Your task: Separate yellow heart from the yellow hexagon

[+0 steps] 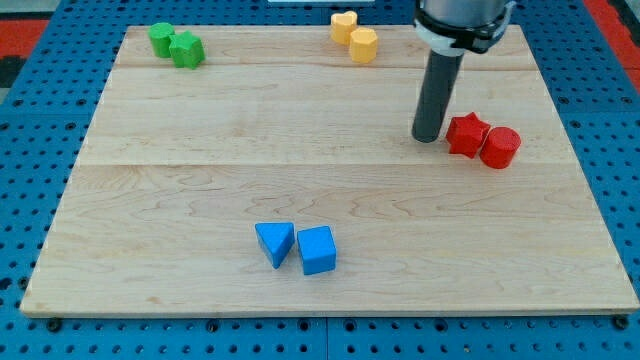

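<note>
Blue blocks (296, 246) nearest; my tip (427, 137) beside red star (466, 133).

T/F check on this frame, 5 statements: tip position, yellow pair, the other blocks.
1. My tip sits just to the view's left of the red star. True.
2. The yellow heart and yellow hexagon lie far apart. False: they sit touching or nearly so at the board's top edge.
3. My tip is pressing on the yellow hexagon. False: it is well below it, beside the red blocks.
4. The blue triangle lies to the view's left of the blue cube. True.
5. The two green blocks are at the view's bottom right. False: top left.
</note>
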`<state>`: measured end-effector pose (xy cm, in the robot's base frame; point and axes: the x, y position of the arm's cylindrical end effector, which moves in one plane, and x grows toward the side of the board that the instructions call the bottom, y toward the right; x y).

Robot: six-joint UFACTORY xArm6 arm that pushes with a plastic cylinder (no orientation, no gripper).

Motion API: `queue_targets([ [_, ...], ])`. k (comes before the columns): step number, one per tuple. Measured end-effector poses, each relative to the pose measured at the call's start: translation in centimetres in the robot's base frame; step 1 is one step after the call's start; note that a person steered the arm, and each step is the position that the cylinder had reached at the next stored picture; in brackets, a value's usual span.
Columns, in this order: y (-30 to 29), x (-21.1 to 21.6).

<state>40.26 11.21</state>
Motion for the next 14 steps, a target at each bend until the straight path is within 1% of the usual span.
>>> queue_targets([
  [1,0.8,-3.5],
  [2,4.0,-11.4],
  [3,3.9,-21.1],
  [5,2.7,-21.1],
  [6,0.0,-21.0],
  [7,-5.9,-21.1],
  [8,-8.5,-19.6],
  [9,-9.4,-16.0],
  [10,-14.5,-13.3],
  [11,-17.4,-18.5],
  [12,-17.4,-21.0],
  [14,-17.4,-21.0],
])
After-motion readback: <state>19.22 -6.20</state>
